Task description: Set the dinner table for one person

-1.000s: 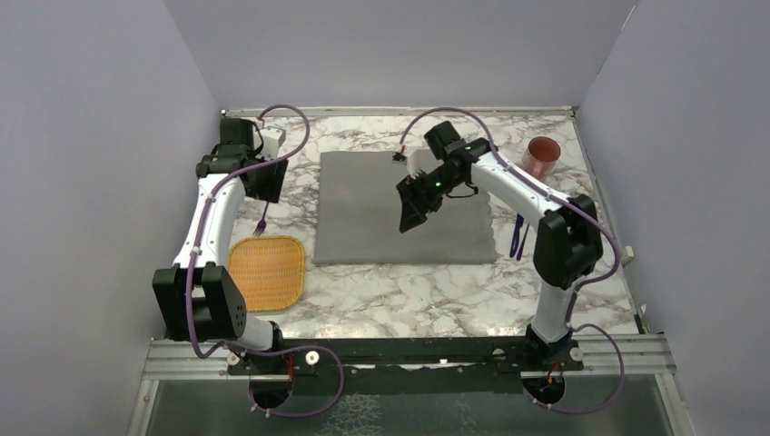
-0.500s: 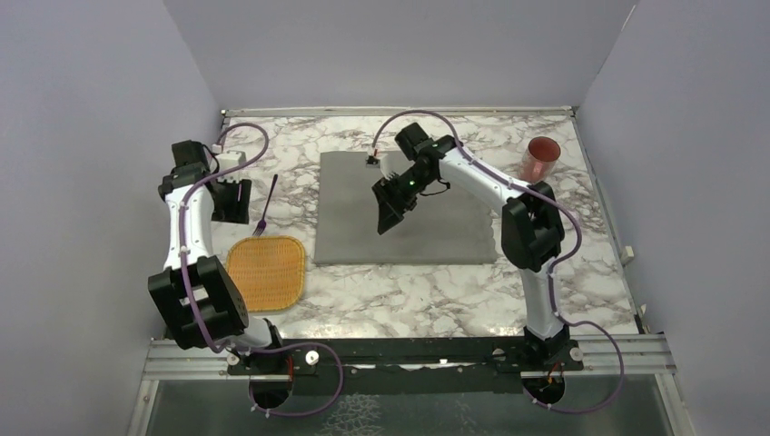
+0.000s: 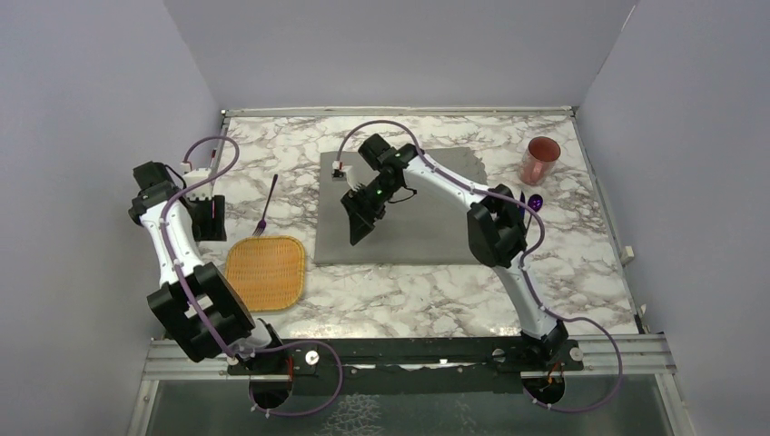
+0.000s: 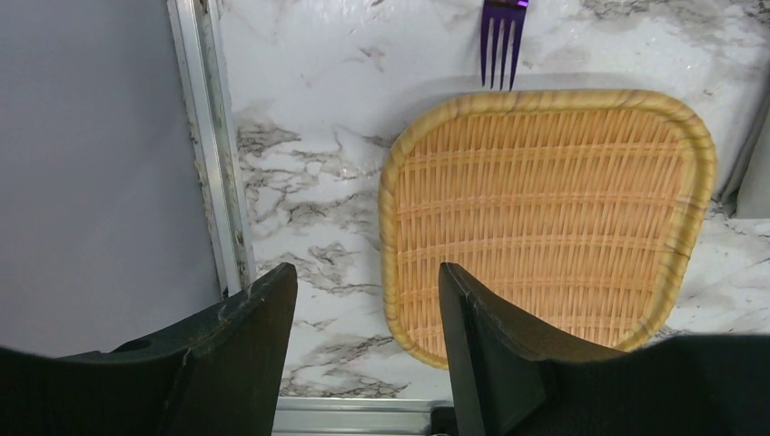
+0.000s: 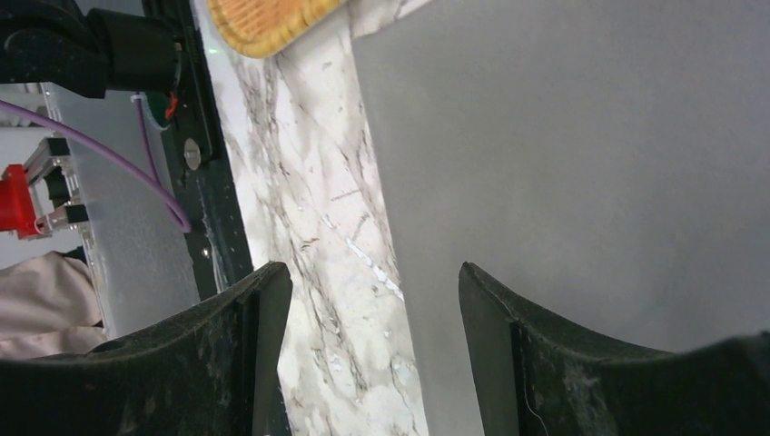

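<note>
both spread and empty: left gripper (image 4: pixel 365 272) near woven tray (image 4: pixel 545 218), right gripper (image 5: pixel 372 272) over placemat (image 5: pixel 590 136).

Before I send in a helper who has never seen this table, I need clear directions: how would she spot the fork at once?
Start at the marble dinner table and find the grey placemat in its middle. On bare marble left of the placemat, just beyond the far edge of the woven tray, lies the fork. It is slim and metallic purple, its tines pointing at the tray.
</note>
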{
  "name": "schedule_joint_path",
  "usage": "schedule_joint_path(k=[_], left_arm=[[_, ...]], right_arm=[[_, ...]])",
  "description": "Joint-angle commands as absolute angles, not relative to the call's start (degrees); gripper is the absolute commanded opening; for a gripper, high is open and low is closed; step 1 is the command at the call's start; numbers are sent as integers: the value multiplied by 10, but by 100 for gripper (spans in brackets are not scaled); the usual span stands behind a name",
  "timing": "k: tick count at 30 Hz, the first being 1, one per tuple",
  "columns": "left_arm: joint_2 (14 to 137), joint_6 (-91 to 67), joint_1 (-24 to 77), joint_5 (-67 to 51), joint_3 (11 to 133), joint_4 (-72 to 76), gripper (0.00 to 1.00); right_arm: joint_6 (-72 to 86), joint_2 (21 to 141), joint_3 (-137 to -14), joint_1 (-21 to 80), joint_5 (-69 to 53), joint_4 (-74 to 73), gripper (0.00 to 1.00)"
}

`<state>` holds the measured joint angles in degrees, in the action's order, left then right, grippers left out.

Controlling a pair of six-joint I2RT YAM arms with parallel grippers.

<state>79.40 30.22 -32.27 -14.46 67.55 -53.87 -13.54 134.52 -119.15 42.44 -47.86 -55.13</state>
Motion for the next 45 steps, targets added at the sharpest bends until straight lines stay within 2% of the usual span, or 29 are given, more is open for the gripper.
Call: schedule_joint_path(k=[1,6,15,21,27,37,45], left_arm=[[781,335,-349,-174,652,-543,61],[767,360,-360,-184,627,-540,61],[815,436,-402,-280,613,-586,60],[896,517,-465,-299,658,-648,60],[953,579,-505,-331,659,-696,55],[980,654,-514,-369,632,-706,52],[1011,638,-521,-361,638,-668,49]], right_arm=[[-125,1359,-1220,439,-513,-547,73],[-136,1320,-1172,439,-484,-534,73],[-152,1229,-1081,439,-424,-526,73],[-155,1202,-1088,439,-398,-542,73],[-147,1201,-1113,439,-386,-553,73],[-144,1185,-1122,440,-357,-574,73],[-144,1160,-1110,439,-340,-582,73]])
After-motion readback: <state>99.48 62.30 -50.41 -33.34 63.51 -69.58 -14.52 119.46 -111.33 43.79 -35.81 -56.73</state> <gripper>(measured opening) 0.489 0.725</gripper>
